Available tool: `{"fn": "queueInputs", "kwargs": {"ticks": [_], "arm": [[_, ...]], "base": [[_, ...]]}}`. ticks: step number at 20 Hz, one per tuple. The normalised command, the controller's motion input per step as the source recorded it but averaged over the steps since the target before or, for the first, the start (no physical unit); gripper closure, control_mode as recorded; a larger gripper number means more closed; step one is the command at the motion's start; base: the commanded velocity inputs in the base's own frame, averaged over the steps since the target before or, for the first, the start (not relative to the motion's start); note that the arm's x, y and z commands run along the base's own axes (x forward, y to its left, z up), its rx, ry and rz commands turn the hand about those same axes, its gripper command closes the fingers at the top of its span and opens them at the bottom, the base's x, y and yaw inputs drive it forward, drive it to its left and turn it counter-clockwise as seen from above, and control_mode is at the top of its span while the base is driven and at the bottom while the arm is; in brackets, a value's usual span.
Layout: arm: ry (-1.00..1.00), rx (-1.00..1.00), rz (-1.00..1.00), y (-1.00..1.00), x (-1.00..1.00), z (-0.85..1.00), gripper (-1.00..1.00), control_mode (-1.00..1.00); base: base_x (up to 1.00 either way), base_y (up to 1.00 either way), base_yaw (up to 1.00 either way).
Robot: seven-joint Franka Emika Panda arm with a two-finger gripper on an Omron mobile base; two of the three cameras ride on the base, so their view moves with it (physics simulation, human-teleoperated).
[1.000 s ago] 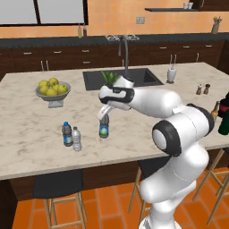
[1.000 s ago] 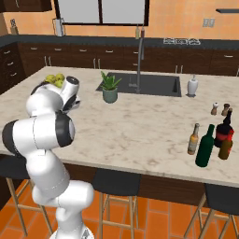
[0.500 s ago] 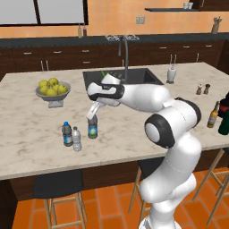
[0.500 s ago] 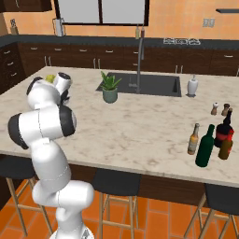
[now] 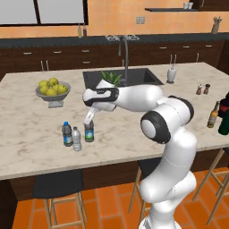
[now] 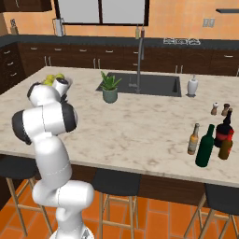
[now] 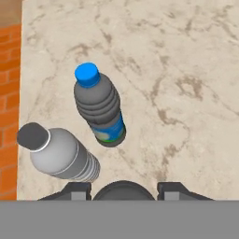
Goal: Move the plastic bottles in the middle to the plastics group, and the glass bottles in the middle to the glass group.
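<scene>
My gripper (image 5: 89,121) is shut on the neck of the small dark water bottle (image 5: 89,134), which is upright at counter level. I cannot tell whether its base touches the marble. Just left of it stands the plastics group: a darker blue-capped bottle (image 5: 67,134) and a shorter clear bottle (image 5: 77,139). In the hand view the darker bottle (image 7: 99,111) and the shorter one (image 7: 58,157) stand ahead of my fingers (image 7: 77,189). Far right stand the amber bottle (image 6: 193,139), the green bottle (image 6: 204,146) and the near-black red-banded bottle (image 6: 225,132).
A fruit bowl (image 5: 53,90) stands at the back left, and a potted plant (image 5: 112,79) by the sink (image 5: 134,76). A soap dispenser (image 5: 171,74) and two shakers (image 5: 202,89) stand to the right. The counter's front edge runs close to the small bottles.
My gripper has carried the water bottle leftward across the counter, ending beside the two small bottles. The jaws kept their hold throughout.
</scene>
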Motion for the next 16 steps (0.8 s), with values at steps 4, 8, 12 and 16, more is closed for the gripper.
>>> {"fn": "queueInputs", "kwargs": {"ticks": [4,8,12,16], "arm": [[-0.08,-0.03,0.00,0.04,0.09,-0.21,1.00,-1.00],[-0.07,-0.02,0.00,0.00,0.01,-0.28,1.00,-1.00],[0.00,0.00,0.00,0.00,0.01,-0.16,1.00,-1.00],[0.00,0.00,0.00,0.00,0.02,-0.15,1.00,-1.00]], "base": [[0.00,0.00,0.00],[0.00,0.00,0.00],[0.00,0.00,0.00],[0.00,0.00,0.00]]}}
